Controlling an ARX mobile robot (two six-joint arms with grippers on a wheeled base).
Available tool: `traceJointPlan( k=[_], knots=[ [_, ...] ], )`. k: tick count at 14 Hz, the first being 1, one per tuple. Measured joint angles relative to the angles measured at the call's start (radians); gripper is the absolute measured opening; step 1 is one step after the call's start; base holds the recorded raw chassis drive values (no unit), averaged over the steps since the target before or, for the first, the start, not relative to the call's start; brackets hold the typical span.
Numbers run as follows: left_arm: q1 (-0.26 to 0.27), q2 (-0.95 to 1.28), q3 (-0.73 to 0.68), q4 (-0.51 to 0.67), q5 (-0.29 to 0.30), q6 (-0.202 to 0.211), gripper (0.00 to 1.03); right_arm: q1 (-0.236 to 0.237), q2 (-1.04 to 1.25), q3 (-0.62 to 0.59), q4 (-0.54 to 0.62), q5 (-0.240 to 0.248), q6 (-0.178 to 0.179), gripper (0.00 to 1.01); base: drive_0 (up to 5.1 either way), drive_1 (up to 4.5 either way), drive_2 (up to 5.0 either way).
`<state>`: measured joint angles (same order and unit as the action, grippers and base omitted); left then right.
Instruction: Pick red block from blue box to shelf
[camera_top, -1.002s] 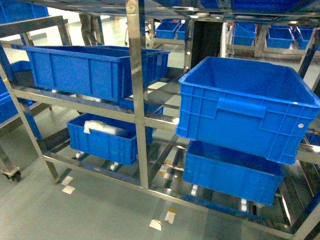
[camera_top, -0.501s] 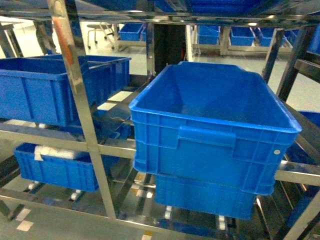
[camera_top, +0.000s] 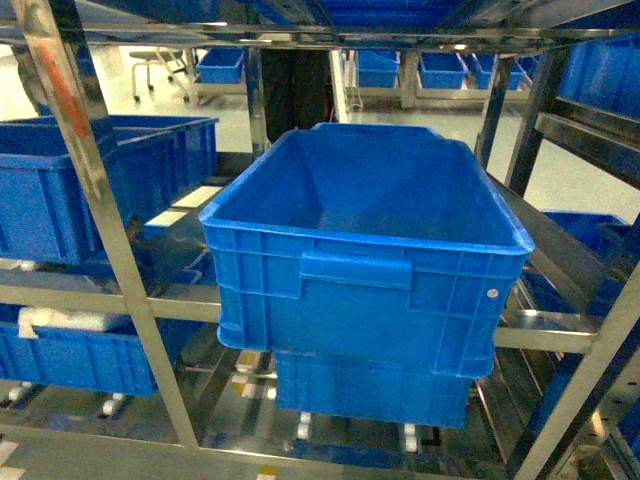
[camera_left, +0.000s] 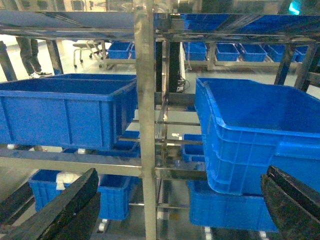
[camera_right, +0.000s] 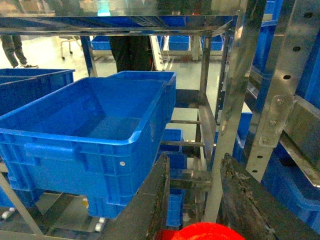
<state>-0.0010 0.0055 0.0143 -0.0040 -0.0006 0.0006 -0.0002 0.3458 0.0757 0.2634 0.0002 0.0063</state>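
The red block (camera_right: 206, 232) shows as a glossy red lump at the bottom edge of the right wrist view, between the two dark fingers of my right gripper (camera_right: 195, 160), which is shut on it. That gripper hangs in front of the steel shelf (camera_right: 235, 95), beside a large blue crate (camera_right: 95, 135). My left gripper (camera_left: 181, 172) is open wide with nothing between its fingers, and it faces a shelf upright (camera_left: 145, 100). Neither gripper appears in the head view. Blue boxes are in view.
Blue ribbed crates fill the shelf (camera_top: 98, 210): a big empty one (camera_top: 370, 250) in the middle tier, another (camera_top: 375, 385) under it, more at the left (camera_top: 60, 200). A person's legs (camera_left: 31, 55) stand far left behind the rack.
The head view has swung right and closer. The big empty crate went from the right side to the middle, and the shelf upright slid to the left edge.
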Motion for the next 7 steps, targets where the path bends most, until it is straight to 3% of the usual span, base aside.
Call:
traceJointPlan(
  k=[7],
  knots=[
    [0.0,0.0,0.0,0.0,0.0,0.0,0.98,0.0,0.0,0.0,0.0,0.0,0.0,0.26,0.0,0.0,0.0]
  ],
)
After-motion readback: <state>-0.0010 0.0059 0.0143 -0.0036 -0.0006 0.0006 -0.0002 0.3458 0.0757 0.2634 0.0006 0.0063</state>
